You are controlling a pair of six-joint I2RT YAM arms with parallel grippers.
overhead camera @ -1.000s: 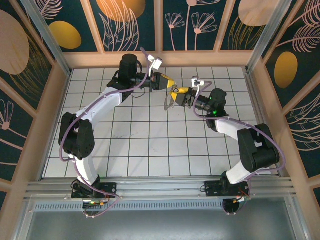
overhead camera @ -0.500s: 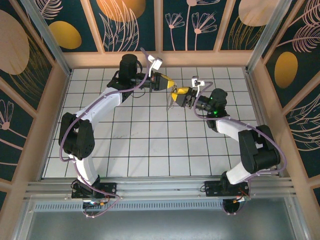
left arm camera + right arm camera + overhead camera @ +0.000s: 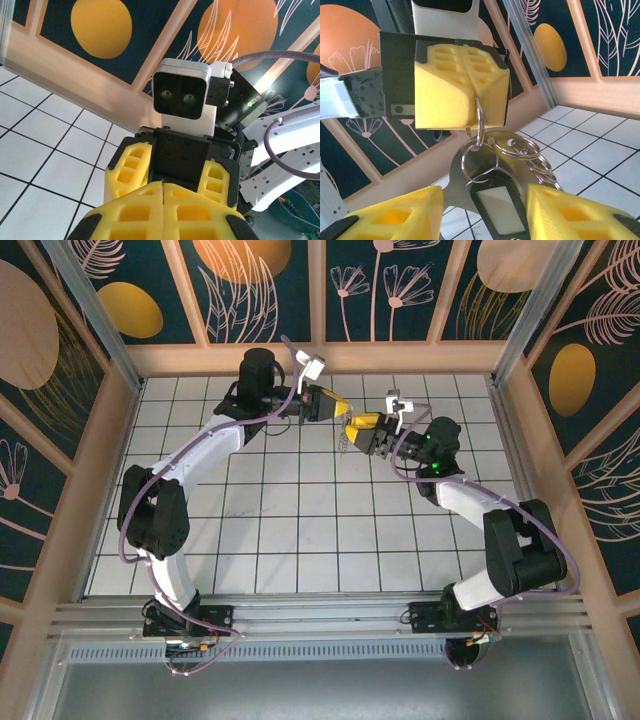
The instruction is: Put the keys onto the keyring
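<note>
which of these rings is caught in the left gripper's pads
The thin upright ring, its upper end pinched between the left gripper's shut yellow pads. The other rings hang below it, clear of those pads.

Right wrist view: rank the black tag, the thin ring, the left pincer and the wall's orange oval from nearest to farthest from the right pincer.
1. black tag, between the fingers of the right pincer, bottom centre.
2. thin ring, just above it, centre.
3. left pincer, clamped on that ring, upper left.
4. orange oval, on the far wall, upper right.
</note>
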